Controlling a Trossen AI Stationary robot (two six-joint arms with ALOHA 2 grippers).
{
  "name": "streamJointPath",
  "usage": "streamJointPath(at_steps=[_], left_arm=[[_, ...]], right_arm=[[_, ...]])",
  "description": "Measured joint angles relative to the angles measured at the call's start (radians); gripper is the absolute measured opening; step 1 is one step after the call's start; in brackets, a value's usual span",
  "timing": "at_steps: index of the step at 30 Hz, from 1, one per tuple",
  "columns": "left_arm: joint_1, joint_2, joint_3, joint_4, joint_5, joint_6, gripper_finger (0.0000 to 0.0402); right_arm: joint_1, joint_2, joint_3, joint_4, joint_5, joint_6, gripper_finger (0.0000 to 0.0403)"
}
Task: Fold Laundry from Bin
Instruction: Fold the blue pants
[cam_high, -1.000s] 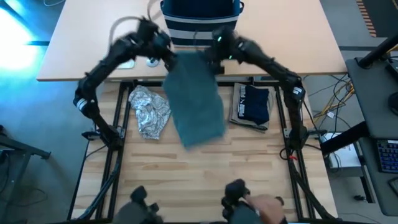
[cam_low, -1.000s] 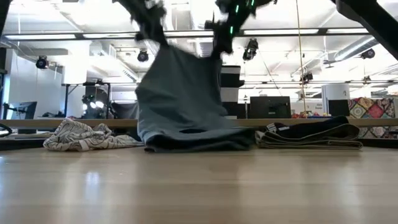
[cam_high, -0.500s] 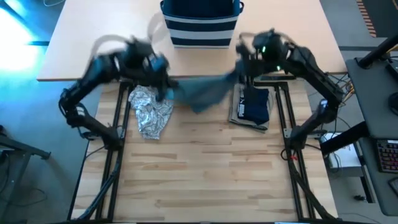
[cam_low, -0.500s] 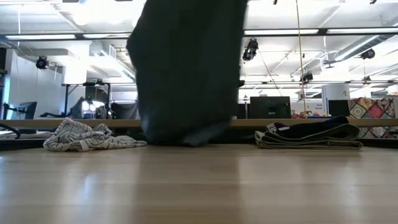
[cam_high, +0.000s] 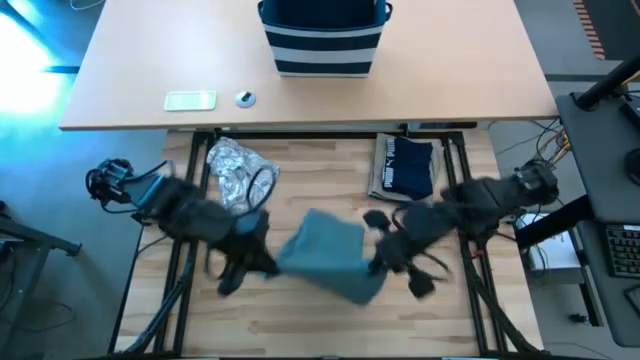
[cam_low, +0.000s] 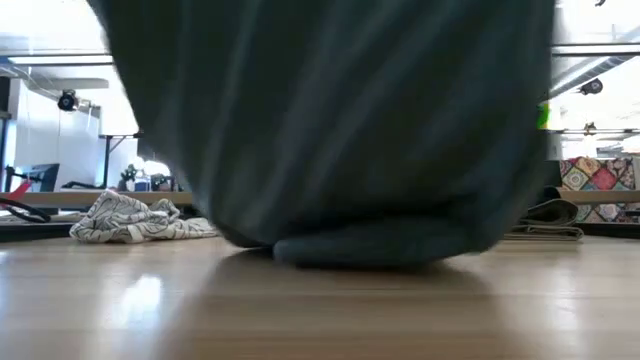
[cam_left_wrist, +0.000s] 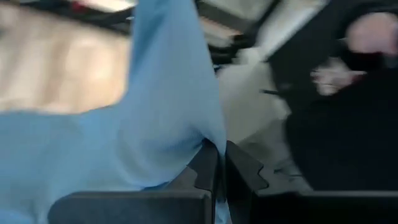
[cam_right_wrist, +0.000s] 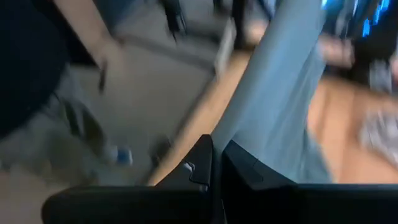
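Teal cloth (cam_high: 328, 255) hangs limp at table centre, its lower edge touching the wood, pinched by the left gripper (cam_high: 262, 262) at 9 o'clock and the right gripper (cam_high: 378, 262) at 3. Soft and light, it should drape easily; corner holds seem best for spreading.

Centre: teal garment (cam_high: 328, 255) stretched between both arms blocks passage.
10 o'clock: patterned garment (cam_high: 238, 172).
2 o'clock: folded navy garment (cam_high: 407, 168).
6 o'clock: bare worktop (cam_high: 330, 320).
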Motion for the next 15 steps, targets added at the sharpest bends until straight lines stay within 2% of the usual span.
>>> streamJointPath(at_steps=[4, 6, 10, 15], left_arm=[[-0.102, 0.013, 0.031, 0.113, 0.000, -0.002, 0.0000], [-0.123, 0.013, 0.061, 0.119, -0.061, 0.009, 0.0000], [-0.110, 0.011, 0.133, -0.011, -0.215, 0.022, 0.0000], [0.001, 0.008, 0.162, -0.214, -0.321, 0.034, 0.0000]], right_arm=[[0.120, 0.019, 0.055, 0.186, 0.137, 0.041, 0.0009], [0.151, 0.030, 0.091, 0.191, 0.229, 0.038, 0.0009], [0.164, 0.043, 0.139, 0.127, 0.346, 0.055, 0.0009], [0.082, 0.044, 0.123, 0.008, 0.405, 0.077, 0.0009]])
